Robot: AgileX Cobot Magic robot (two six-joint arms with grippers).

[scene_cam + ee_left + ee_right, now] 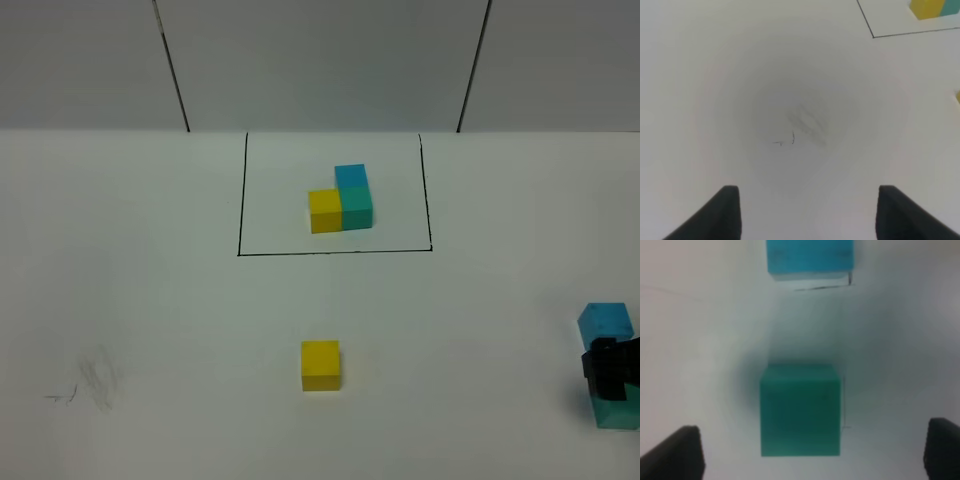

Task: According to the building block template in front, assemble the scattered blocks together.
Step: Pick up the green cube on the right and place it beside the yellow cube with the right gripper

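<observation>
While the right claw [612, 368] is hanging low at the right edge of the table [150, 300], its two black fingers [680, 455] are standing wide apart and are not squeezing anything. The loose teal cube [800, 410] is sitting in the gap between them, but neither finger is touching it. The loose blue cube [809, 257] is lying just past the teal one, with a strip of bare table between the two. From the high camera, the claw is covering part of the teal cube.

The loose yellow cube [321, 364] is sitting alone near the middle of the table, well apart from the other two loose cubes.

The template [341, 200] is sitting farther back, inside a thin black box [335, 252] drawn on the table. In it, a yellow cube and a teal cube are sitting side by side and touching, and a blue cube is sitting behind the teal one, touching it too.

The left claw [807, 215] is hanging over the left part of the table. Its fingers [725, 215] are standing apart with nothing between them, so it is loose and not gripping. Under it, only bare table with a grey smudge [807, 122] is showing.
</observation>
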